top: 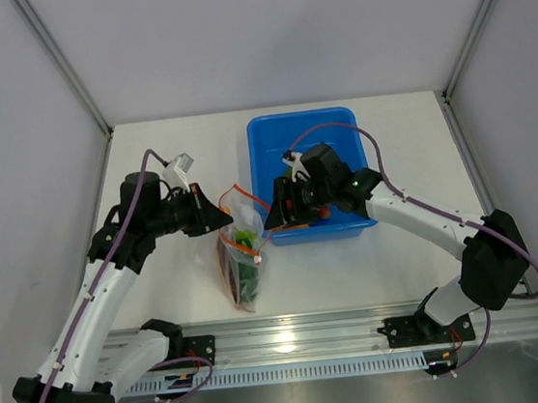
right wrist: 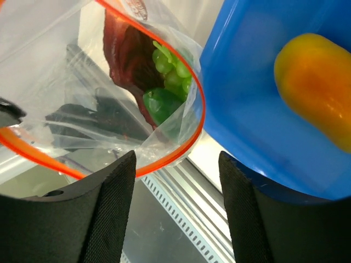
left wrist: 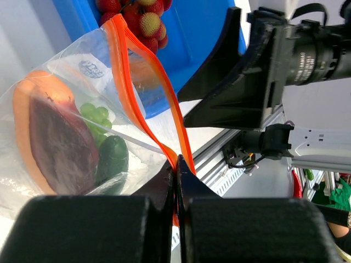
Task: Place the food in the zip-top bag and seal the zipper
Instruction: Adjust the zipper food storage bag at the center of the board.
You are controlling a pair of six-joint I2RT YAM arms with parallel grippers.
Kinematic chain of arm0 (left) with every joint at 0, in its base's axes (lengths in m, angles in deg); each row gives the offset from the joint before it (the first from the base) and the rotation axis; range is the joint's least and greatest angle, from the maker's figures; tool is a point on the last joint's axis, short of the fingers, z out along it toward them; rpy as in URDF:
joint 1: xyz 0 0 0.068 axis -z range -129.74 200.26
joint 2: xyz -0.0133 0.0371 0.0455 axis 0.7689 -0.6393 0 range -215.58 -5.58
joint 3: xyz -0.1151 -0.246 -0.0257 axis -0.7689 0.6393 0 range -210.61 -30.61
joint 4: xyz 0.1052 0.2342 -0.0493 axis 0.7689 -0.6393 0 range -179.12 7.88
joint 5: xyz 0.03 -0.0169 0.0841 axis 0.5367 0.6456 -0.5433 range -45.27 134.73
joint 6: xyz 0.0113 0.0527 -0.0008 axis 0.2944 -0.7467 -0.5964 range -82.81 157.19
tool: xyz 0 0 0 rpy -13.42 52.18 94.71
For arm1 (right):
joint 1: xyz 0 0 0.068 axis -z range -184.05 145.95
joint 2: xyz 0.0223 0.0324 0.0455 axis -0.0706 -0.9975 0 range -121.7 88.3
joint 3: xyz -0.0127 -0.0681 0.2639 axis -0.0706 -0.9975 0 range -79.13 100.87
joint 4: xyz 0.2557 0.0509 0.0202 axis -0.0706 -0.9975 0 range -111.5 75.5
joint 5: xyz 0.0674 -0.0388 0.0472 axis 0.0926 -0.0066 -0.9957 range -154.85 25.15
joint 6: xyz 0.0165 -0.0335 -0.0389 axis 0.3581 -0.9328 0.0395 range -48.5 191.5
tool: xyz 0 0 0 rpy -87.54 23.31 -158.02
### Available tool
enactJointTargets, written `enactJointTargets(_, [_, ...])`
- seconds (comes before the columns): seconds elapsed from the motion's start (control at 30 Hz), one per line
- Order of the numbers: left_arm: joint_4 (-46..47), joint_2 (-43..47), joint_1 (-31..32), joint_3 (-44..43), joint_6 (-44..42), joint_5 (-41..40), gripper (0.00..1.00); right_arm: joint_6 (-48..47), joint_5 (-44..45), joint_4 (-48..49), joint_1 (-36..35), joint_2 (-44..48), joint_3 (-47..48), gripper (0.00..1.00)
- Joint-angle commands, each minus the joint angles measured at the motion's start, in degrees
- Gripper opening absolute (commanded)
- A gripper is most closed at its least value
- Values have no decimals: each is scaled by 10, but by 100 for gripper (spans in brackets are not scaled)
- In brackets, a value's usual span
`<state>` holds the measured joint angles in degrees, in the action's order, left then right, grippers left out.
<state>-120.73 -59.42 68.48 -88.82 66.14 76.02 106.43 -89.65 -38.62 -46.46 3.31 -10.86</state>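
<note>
At left of the overhead frame, the left gripper is pinched shut on the orange-red zipper, holding one lip of the zip-top bag up so its mouth gapes toward the right. Through the clear plastic we see the meat slice, the cucumber and the green grapes already inside. Just right of the bag, the right gripper hangs over the near-left corner of the blue bin, its jaws apart and holding nothing. In the bin lie the orange-yellow piece, at upper right of the right wrist frame, and the red fruits, at the top of the left wrist frame.

We judge the step to be grasping the bag's free right lip to hold its mouth open. To do it well, we would close the right fingers on the free lip's orange strip and draw it away from the left gripper. The left pinch should hold firm throughout.
</note>
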Motion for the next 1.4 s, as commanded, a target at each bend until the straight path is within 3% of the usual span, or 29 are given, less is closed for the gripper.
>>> enactJointTargets(0.0, [25,12,-3,-22,-1,18,1,7,-7,28,-4,-22,19,61])
enactJointTargets(0.17, [21,18,-3,-22,1,21,1,10,-9,39,-5,-52,27,54])
enactJointTargets(0.23, [20,20,-3,-22,-1,21,1,7,-3,34,-5,-58,34,46])
enactJointTargets(0.27, [18,22,-3,-21,-1,20,1,6,-3,31,-5,-61,39,41])
enactJointTargets(0.3, [16,21,-3,-19,-1,19,1,2,-1,24,-5,-62,53,26])
enactJointTargets(0.43, [17,22,-3,-15,-4,14,1,-18,18,-14,-5,-53,108,0])
enactJointTargets(0.67, [16,22,-3,-13,-6,4,1,-62,47,-87,-6,-32,199,0])
enactJointTargets(1.07, [-19,51,-3,-38,-10,-32,0,-109,101,-123,-5,-30,184,0])
enactJointTargets(1.23, [-26,56,-3,-46,-12,-47,1,-129,108,-128,-5,-38,187,6])
enactJointTargets(1.37, [-25,52,-4,-40,-12,-34,1,-139,111,-129,-5,-58,187,18])
